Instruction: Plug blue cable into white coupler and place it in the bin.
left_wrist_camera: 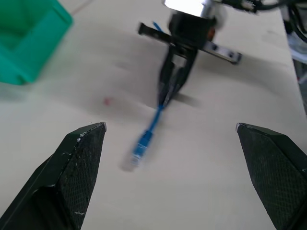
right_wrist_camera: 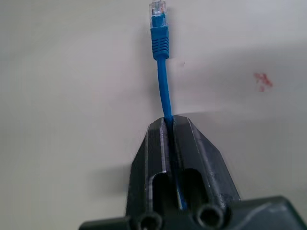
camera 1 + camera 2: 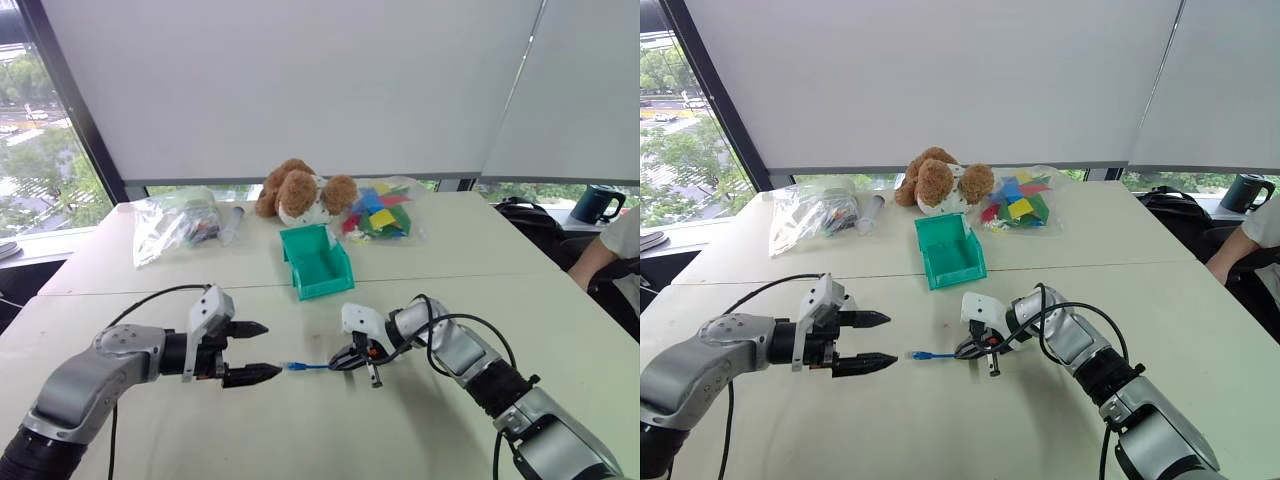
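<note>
The right claw (image 3: 352,360) is pinching the thin bright blue cable (image 2: 164,91) between its closed black fingers, and the cord's short free end with its small clear plug (image 2: 156,8) is sticking out just above the pale counter (image 3: 300,430), pointing toward the left claw (image 3: 249,351). The left claw is hanging with its two black fingers spread wide and gripping nothing, the plug lying just beyond its fingertips. Farther toward the counter's far edge, the small teal-green plastic bin (image 3: 317,262) is sitting well apart from both claws, near the counter's middle.
</note>
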Available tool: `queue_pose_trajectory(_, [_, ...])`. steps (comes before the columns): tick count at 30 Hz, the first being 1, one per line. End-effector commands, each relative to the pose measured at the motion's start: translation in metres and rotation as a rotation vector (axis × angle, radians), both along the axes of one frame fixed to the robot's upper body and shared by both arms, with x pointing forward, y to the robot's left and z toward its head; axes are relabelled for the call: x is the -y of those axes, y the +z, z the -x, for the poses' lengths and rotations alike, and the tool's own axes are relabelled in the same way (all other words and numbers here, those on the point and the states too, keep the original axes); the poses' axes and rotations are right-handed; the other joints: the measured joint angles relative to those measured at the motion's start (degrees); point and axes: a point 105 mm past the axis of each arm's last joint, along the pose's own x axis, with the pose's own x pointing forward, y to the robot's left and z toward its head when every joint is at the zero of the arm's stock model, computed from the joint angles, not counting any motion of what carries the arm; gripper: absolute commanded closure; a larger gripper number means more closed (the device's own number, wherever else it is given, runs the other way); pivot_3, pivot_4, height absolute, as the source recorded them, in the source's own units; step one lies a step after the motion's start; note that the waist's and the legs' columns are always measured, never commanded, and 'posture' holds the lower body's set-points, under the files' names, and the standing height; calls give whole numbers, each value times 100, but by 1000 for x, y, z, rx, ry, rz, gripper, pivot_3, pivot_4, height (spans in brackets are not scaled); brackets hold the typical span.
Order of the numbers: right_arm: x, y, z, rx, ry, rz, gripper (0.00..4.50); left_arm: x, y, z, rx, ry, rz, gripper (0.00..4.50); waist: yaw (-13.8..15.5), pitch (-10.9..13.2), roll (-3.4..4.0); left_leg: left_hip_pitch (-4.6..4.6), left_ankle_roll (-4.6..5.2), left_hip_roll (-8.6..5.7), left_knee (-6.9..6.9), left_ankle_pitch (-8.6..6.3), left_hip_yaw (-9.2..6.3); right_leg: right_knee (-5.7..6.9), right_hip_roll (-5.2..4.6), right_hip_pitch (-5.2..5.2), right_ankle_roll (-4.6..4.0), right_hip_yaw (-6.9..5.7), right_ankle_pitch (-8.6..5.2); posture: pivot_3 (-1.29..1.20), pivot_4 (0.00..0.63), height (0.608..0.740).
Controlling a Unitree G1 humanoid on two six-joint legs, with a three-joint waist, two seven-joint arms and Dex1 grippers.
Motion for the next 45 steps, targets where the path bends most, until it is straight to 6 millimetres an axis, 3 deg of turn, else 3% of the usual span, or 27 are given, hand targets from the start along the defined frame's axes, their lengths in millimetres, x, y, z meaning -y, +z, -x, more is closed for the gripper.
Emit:
queue_pose_trajectory(1, [0,8,5,7,26,1,2616,1,-2,0,52,-59,-56,0,7,0,1,0,0,0,0,0,1,0,0,0,0,0,0,0,150,740])
queue_pose_trajectory(6, [12,31,24,40,15,-49,35,10,-16,-20,123,-148,-81,0,98,3,7,-9,0,-2,-1,0,0,-6,-2,-3,0,-3,0,0,150,740])
queue_pose_trajectory(13, [30,48,53,42,-73,-96,35,24,-48,-42,118,-283,-123,0,126,4,7,-13,1,-2,5,0,7,-5,6,-7,1,-1,0,0,150,740])
queue_pose_trajectory(22, [35,56,63,58,-201,-143,35,33,-74,-56,100,-339,-144,0,132,3,7,-34,1,-1,13,0,1,-2,10,-24,5,-2,5,0,150,740])
queue_pose_trajectory(25, [35,57,66,59,-219,-153,0,32,-78,-57,101,-342,-153,820,141,2,6,-39,1,-1,16,0,-1,-4,10,-25,6,-3,5,0,150,740])
queue_pose_trajectory(32, [35,58,75,37,-257,-179,0,17,-86,-52,75,-355,-198,4417,85,1,6,-58,2,1,12,-1,-4,-1,14,-49,17,-3,11,0,150,740])
queue_pose_trajectory(35, [36,58,81,-43,-324,-258,0,19,-80,-52,93,-341,-164,4472,77,1,5,-67,2,2,12,0,-7,2,16,-58,17,-4,12,0,150,740])
queue_pose_trajectory(40, [40,58,81,-303,-561,-490,0,42,-36,-66,226,-266,3,4472,104,1,5,-73,2,3,16,0,-10,5,15,-60,18,-4,13,0,150,740])
queue_pose_trajectory(45, [24,51,74,-476,-692,-611,0,62,-2,-66,299,-237,122,4472,126,1,5,-84,2,4,25,0,-12,9,13,-69,16,-6,15,0,150,740])
